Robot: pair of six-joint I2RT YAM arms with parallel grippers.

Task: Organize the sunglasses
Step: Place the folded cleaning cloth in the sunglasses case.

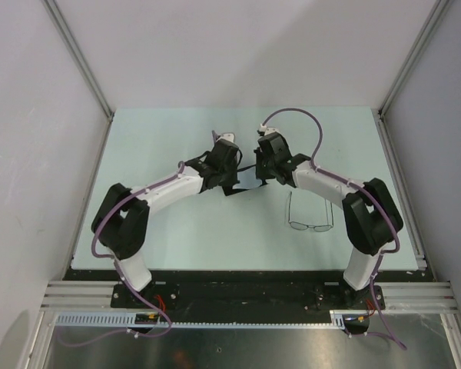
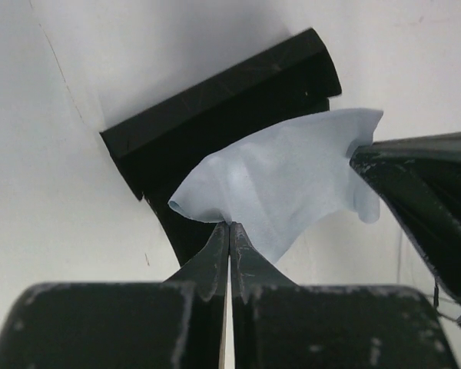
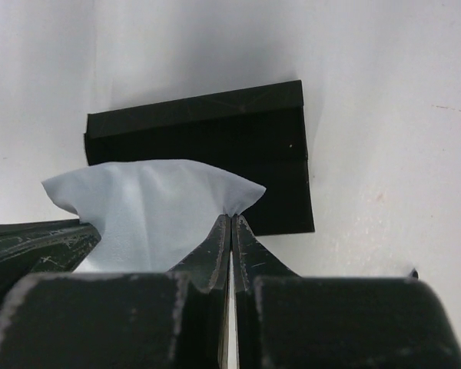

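Note:
The sunglasses (image 1: 300,225), thin dark wire frames, lie on the table under the right arm, apart from both grippers. At mid-table my left gripper (image 1: 232,163) and right gripper (image 1: 261,163) face each other above the black case (image 1: 235,189). Each is shut on a corner of the light blue cloth (image 2: 284,177). In the left wrist view the left gripper (image 2: 230,224) pinches one corner, with the case (image 2: 215,108) behind and the right gripper's fingers (image 2: 422,200) at the right. In the right wrist view the right gripper (image 3: 232,217) pinches another corner of the cloth (image 3: 146,207) over the case (image 3: 215,138).
The pale green table (image 1: 154,138) is bounded by white walls with metal posts at left (image 1: 77,61) and right (image 1: 411,65). The arm bases stand on a black rail (image 1: 238,288) at the near edge.

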